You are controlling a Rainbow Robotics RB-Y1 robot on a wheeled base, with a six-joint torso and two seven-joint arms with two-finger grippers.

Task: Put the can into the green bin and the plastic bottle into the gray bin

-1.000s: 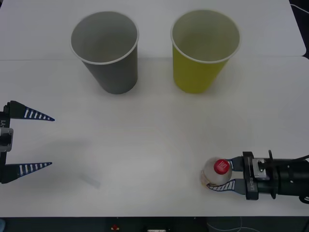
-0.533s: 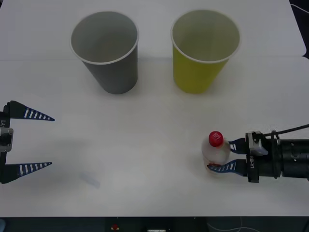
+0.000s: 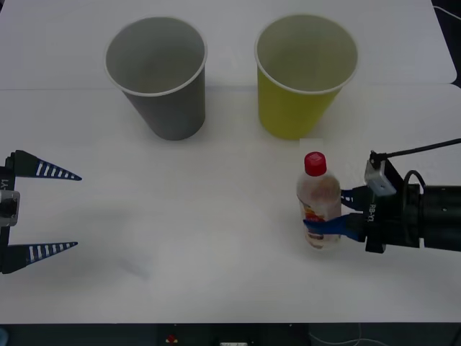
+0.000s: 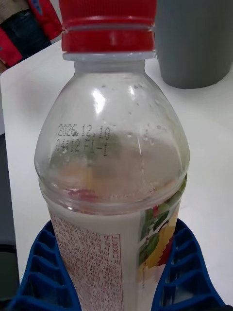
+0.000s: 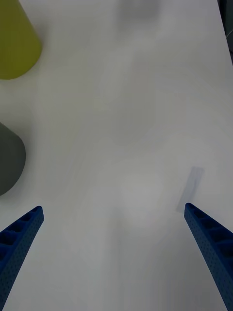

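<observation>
The plastic bottle (image 3: 318,202), clear with a red cap and a white, red and orange label, hangs upright above the table at the right, below the green bin (image 3: 302,79). My right gripper (image 3: 333,215) is shut on its lower body, and its blue fingers (image 4: 41,272) clasp both sides of the plastic bottle (image 4: 114,165) in the right wrist view. The gray bin (image 3: 160,76) stands at the back left, its wall (image 4: 194,39) also behind the bottle. My left gripper (image 3: 65,210) is open at the left edge, nothing between its fingers. The can is out of view.
Both bins stand upright side by side near the far edge of the white table (image 3: 216,209). The green bin (image 5: 14,43) and gray bin (image 5: 7,160) appear at one edge of the left wrist view. A faint strip (image 3: 135,268) lies on the table by the left gripper.
My right gripper has lifted the plastic bottle off the table and carried it back toward the green bin. The left arm has stayed put.
</observation>
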